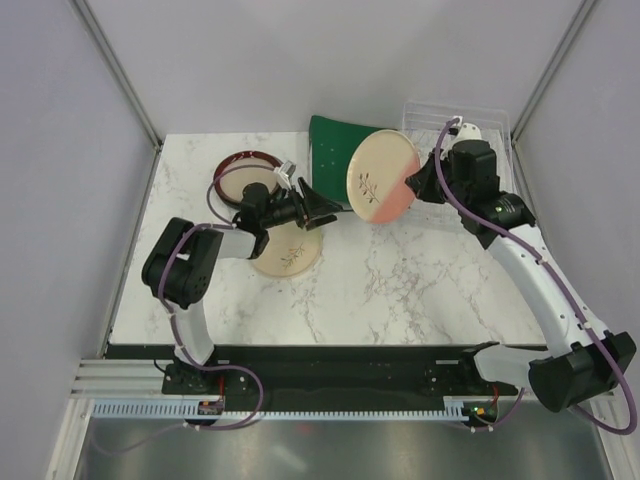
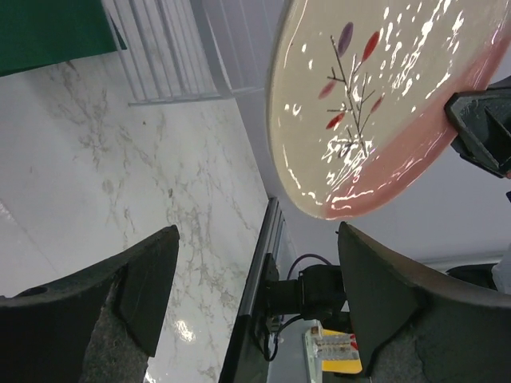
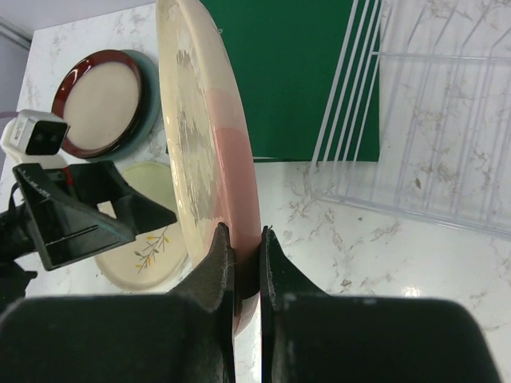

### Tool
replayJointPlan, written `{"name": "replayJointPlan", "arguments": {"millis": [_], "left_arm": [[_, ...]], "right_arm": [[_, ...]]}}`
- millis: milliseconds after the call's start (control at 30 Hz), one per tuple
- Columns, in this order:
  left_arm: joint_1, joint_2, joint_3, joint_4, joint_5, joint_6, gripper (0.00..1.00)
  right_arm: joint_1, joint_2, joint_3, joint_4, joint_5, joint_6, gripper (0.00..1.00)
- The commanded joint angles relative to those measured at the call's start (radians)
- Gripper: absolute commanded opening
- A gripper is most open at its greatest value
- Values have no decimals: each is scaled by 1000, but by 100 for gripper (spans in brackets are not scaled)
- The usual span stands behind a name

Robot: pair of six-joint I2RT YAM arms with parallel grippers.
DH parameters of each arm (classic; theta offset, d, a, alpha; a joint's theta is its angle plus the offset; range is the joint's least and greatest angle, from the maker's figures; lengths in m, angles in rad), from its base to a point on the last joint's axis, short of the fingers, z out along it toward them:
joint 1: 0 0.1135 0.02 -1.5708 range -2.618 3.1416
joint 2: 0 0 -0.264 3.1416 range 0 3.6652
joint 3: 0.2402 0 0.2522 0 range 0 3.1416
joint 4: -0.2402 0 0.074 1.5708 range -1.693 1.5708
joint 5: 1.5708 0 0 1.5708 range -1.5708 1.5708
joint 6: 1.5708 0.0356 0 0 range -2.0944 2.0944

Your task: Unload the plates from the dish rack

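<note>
Overhead, right gripper (image 1: 430, 172) holds cream-and-pink plate (image 1: 382, 176) tilted on edge above table (image 1: 400, 285), near dish rack (image 1: 490, 118). All three views show fingers (image 3: 214, 267) clamped on pink rim. Left gripper (image 1: 322, 206) faces plate, jaws spread, not touching; left wrist view confirms gap.

Top view looks down; wrist views close, sharing cream-and-pink plate (image 2: 359, 104).

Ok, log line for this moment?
right gripper: shut on cream-and-pink plate, aloft | left gripper: open, facing it | sprig plate, red-rimmed plate: set down
</note>
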Motion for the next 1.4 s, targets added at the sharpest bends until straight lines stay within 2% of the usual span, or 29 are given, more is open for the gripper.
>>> {"name": "replayJointPlan", "arguments": {"millis": [0,133,333,367,433,467,533,567,667,833,933,1033,1133,1200,1367], "left_arm": [[-30,47,114,125,11,-69,86],[-44,90,163,149,0,-95,86],[-66,145,214,235,6,-161,73],[-70,150,215,241,9,-168,64],[-73,155,218,249,11,-169,57],[-73,156,214,250,9,-172,49],[-77,161,212,269,9,-182,39],[-78,162,214,278,12,-187,26],[-78,164,214,293,15,-193,2],[-78,136,208,313,43,-179,2],[-80,84,186,237,66,-115,2],[-78,34,131,145,70,-37,2],[-77,-34,82,108,69,8,2],[-75,-75,70,60,69,44,2],[-73,-153,53,-103,64,120,2]], "right_arm": [[49,-57,-9,181,1,54,0],[109,-62,-40,190,29,62,0],[154,-54,-46,204,49,71,0],[160,-54,-47,203,52,71,0],[166,-55,-57,204,58,73,0],[171,-55,-58,204,58,74,0],[175,-54,-66,204,55,77,0],[175,-55,-67,204,55,77,0],[177,-55,-77,204,49,82,0],[178,-28,-93,189,-4,94,1],[178,-6,-106,174,-16,94,10],[178,4,-118,161,-14,93,42],[178,1,-130,160,-2,90,53],[178,6,-132,160,0,79,50],[178,18,-123,158,1,71,50]]}}
